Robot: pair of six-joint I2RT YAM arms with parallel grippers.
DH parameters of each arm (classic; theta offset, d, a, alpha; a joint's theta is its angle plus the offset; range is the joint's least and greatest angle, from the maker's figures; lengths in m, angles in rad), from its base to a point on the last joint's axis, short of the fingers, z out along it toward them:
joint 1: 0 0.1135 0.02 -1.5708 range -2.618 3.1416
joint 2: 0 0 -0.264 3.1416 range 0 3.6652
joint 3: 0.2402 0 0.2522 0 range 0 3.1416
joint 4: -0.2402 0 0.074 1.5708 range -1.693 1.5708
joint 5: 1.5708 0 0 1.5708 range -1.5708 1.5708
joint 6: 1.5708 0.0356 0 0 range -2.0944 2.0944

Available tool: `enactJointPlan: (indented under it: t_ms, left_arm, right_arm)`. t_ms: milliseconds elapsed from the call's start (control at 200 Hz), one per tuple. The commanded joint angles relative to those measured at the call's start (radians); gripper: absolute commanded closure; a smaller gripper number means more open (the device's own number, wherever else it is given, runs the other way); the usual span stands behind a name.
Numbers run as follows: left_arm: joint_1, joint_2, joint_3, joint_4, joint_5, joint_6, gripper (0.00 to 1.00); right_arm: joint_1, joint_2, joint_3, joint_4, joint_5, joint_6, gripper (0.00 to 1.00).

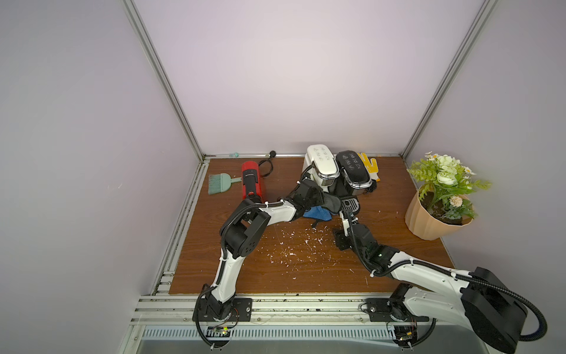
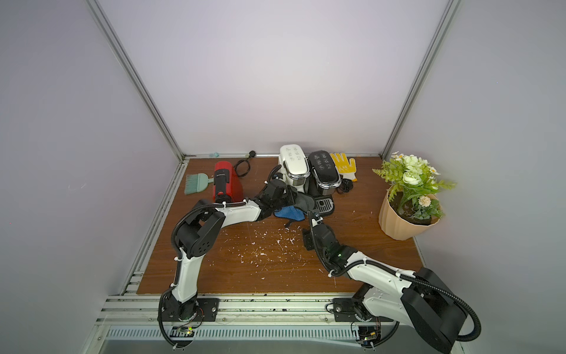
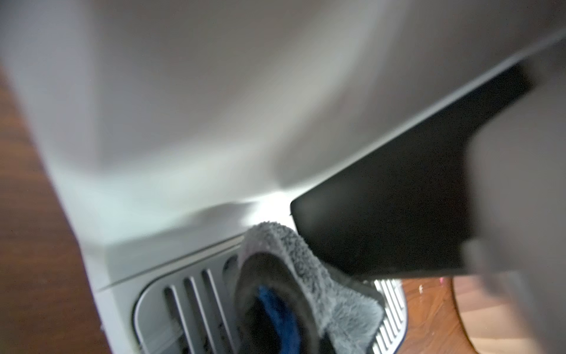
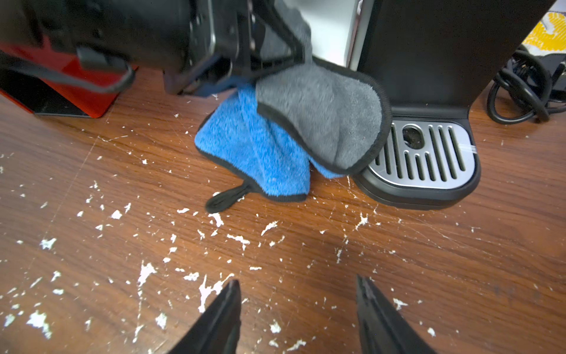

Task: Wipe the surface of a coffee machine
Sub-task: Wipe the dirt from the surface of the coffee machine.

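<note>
Wooden table [image 1: 398, 245]: left gripper [image 1: 321, 197] clamps cloth [image 4: 321, 122] at white machine [image 1: 321, 165]; right gripper [image 4: 297, 282] gapes empty; red machine [image 1: 251, 180] label unreadable.

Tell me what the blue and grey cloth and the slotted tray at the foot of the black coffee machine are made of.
The cloth looks like plush microfibre: fuzzy pile, blue one side, grey the other, black stitched edging. The slotted tray looks like brushed metal, silvery with a dull sheen, though coated plastic is possible. Its rim seems smooth black plastic.
</note>
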State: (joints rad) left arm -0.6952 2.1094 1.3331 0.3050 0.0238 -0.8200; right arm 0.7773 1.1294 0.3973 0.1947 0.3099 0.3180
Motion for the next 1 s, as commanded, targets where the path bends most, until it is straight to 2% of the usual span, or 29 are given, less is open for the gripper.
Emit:
enactJointPlan:
  t_ms: [0,130,315,525,691,826,996]
  left_arm:
    - [0.055,-0.005,-0.048,-0.011,-0.049,-0.001,1.0]
    - [0.104,-0.031,-0.086,-0.031,-0.086,0.022,1.0]
    - [0.142,-0.03,-0.009,-0.156,-0.162,0.109,1.0]
    - [0.188,-0.054,0.016,-0.189,-0.151,0.153,1.0]
    - [0.205,-0.102,0.018,-0.218,-0.206,0.185,1.0]
    - [0.234,-0.134,0.007,-0.221,-0.155,0.183,1.0]
    - [0.203,-0.226,-0.076,-0.141,-0.03,0.166,1.0]
  right_arm:
    - [-0.001,-0.016,0.0,0.021,0.012,-0.001,0.38]
    - [-0.001,-0.019,-0.003,0.023,0.013,-0.001,0.38]
    - [-0.001,-0.015,0.001,0.022,0.017,-0.002,0.38]
    - [-0.001,-0.021,-0.003,0.019,0.026,-0.002,0.38]
    - [-0.002,-0.016,-0.001,0.02,0.026,-0.003,0.38]
    - [-0.002,-0.014,-0.001,0.023,0.023,-0.002,0.38]
    - [-0.001,-0.002,0.002,0.024,0.026,-0.002,0.38]
